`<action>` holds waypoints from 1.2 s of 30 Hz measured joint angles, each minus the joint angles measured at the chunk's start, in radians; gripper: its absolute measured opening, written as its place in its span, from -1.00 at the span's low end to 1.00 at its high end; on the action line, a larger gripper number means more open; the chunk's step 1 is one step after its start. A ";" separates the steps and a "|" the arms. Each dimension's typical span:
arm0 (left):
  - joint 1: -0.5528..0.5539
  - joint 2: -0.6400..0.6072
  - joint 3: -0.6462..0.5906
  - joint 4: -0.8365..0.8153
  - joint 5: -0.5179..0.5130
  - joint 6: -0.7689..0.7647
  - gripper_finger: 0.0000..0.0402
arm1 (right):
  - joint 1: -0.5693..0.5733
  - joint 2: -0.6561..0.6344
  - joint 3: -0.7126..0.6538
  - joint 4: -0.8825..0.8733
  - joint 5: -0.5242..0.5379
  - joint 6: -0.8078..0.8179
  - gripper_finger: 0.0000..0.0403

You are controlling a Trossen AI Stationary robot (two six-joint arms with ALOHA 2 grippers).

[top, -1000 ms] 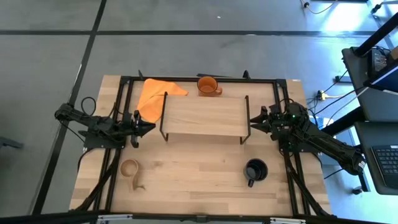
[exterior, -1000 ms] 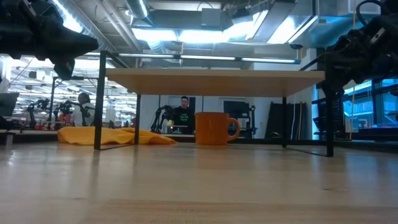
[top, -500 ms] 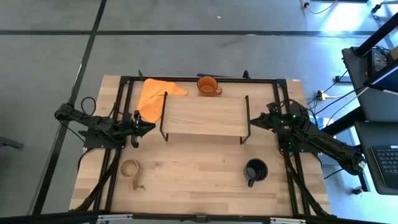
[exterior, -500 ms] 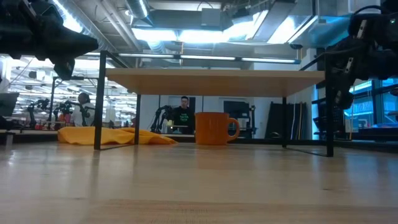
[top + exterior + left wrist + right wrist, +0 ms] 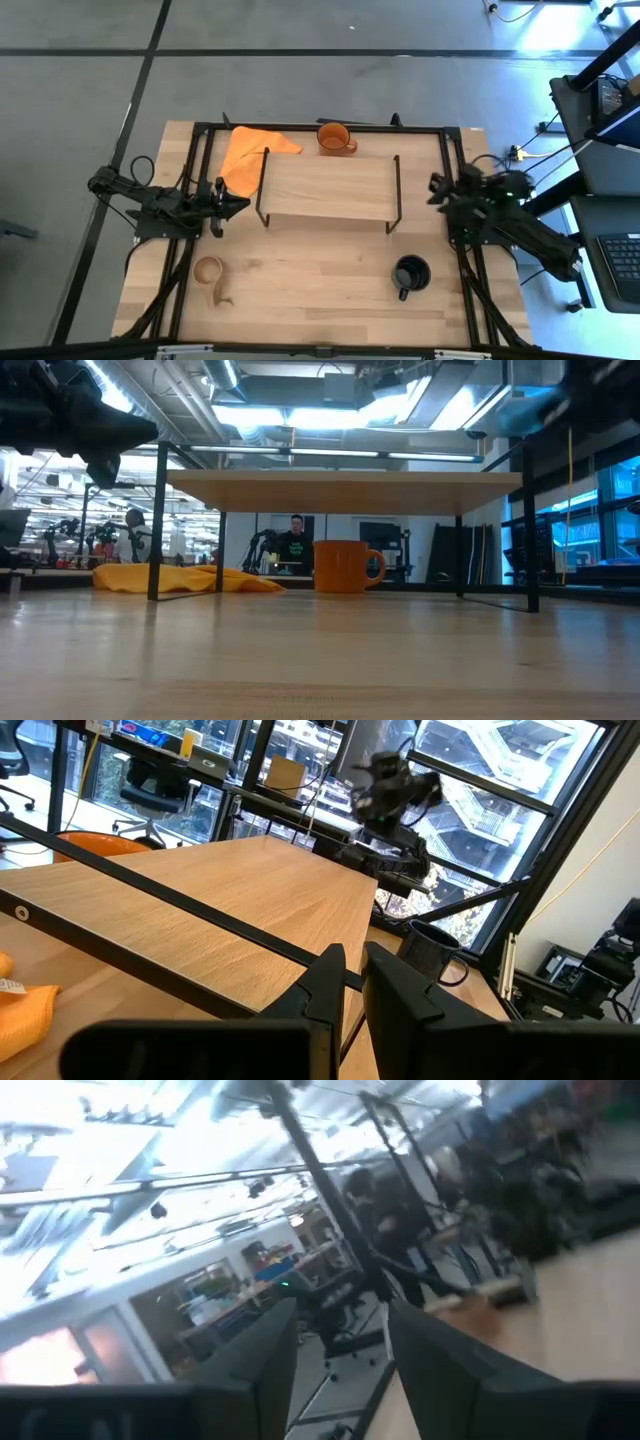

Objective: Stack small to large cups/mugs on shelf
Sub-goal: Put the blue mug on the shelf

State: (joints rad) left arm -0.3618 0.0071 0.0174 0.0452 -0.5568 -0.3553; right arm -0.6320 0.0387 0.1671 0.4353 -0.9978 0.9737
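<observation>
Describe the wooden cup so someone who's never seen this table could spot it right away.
Start at the shelf in the middle of the table and look to the table's near left corner. The wooden cup stands there alone, below the left pincer. It is pale tan with a long handle, unlike the orange mug and the black mug.

1. Shelf [image 5: 328, 186]: pale wood board, matt, fine straight grain; thin black metal legs.
2. Table [image 5: 300, 290]: light wood, matt, with visible grain.
3. Orange mug [image 5: 334, 137]: smooth, slight sheen.
4. Wooden cup [image 5: 209, 271]: tan, matt.
5. Cloth [image 5: 246, 155]: orange fabric, creased.
6. Dark mug [image 5: 409, 273]: smooth finish.
</observation>
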 joint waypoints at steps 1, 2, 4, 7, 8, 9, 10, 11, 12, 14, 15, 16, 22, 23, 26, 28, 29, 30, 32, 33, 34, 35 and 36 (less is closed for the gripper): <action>0.000 0.000 0.000 0.000 0.000 0.000 -0.84 | 0.000 -0.013 0.036 -0.030 0.000 -0.014 -0.20; 0.000 0.000 0.000 0.000 0.000 0.000 -0.84 | 0.000 -0.023 0.074 -0.068 0.001 -0.034 -0.20; 0.000 0.000 0.000 0.000 0.000 0.000 -0.84 | 0.000 -0.035 0.171 -0.148 -0.002 -0.092 -0.20; 0.000 0.000 0.000 0.000 0.000 0.000 -0.84 | -0.001 -0.021 0.359 -0.321 -0.006 -0.240 -0.20; 0.000 0.000 0.000 0.000 0.000 0.000 -0.84 | -0.002 -0.005 0.427 -0.404 0.000 -0.310 -0.20; 0.000 0.000 0.000 0.000 0.000 0.000 -0.84 | -0.006 0.019 0.495 -0.497 0.010 -0.396 -0.20; 0.000 0.000 0.000 0.000 0.000 0.000 -0.84 | -0.012 0.055 0.563 -0.597 0.024 -0.487 -0.20; 0.000 0.000 0.000 0.000 0.000 0.000 -0.84 | -0.020 0.097 0.634 -0.704 0.040 -0.578 -0.20; 0.000 0.000 0.000 0.000 0.000 0.000 -0.84 | -0.029 0.145 0.699 -0.822 0.072 -0.653 -0.20; 0.000 0.000 0.000 0.000 0.000 0.000 -0.84 | -0.043 0.276 0.826 -1.116 0.176 -0.711 -0.20; 0.000 0.000 0.000 0.000 0.000 0.000 -0.84 | -0.045 0.346 0.876 -1.287 0.227 -0.719 -0.20; 0.000 0.000 0.000 0.000 0.000 0.000 -0.84 | -0.046 0.420 0.919 -1.482 0.264 -0.754 -0.20; 0.000 0.000 0.000 0.000 0.000 0.000 -0.84 | -0.028 0.578 0.980 -1.995 0.228 -1.104 -0.20; 0.000 0.000 0.000 0.000 0.000 0.000 -0.84 | -0.013 0.566 0.977 -1.999 0.206 -1.109 -0.20; 0.000 0.000 0.000 0.000 0.001 0.000 -0.84 | 0.018 0.514 1.000 -2.007 0.168 -1.120 -0.20; 0.000 0.000 0.000 0.000 0.000 0.000 -0.84 | 0.025 0.493 0.998 -1.983 0.185 -1.020 -0.20; 0.000 0.000 0.000 0.000 -0.001 0.000 -0.84 | 0.025 0.480 0.997 -1.946 0.187 -0.960 -0.20; 0.000 0.000 0.000 0.000 0.000 0.000 -0.84 | 0.025 0.467 0.997 -1.915 0.187 -0.908 -0.20; 0.000 0.000 0.000 0.000 0.000 0.000 -0.84 | 0.025 0.446 0.999 -1.868 0.183 -0.837 -0.20; 0.000 0.000 0.000 0.000 0.000 0.000 -0.84 | 0.025 0.443 1.000 -1.840 0.178 -0.817 -0.20; 0.000 0.000 0.000 0.000 0.000 0.000 -0.84 | 0.025 0.443 0.999 -1.812 0.188 -0.786 -0.20; 0.000 0.000 0.000 0.000 0.000 0.000 -0.84 | 0.025 0.444 0.997 -1.782 0.207 -0.746 -0.20; 0.000 0.000 0.000 0.000 0.000 0.000 -0.84 | 0.025 0.443 0.997 -1.749 0.221 -0.702 -0.20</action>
State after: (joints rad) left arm -0.3619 0.0071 0.0174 0.0456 -0.5570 -0.3555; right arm -0.6074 0.4821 1.1643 -1.3136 -0.7768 0.2717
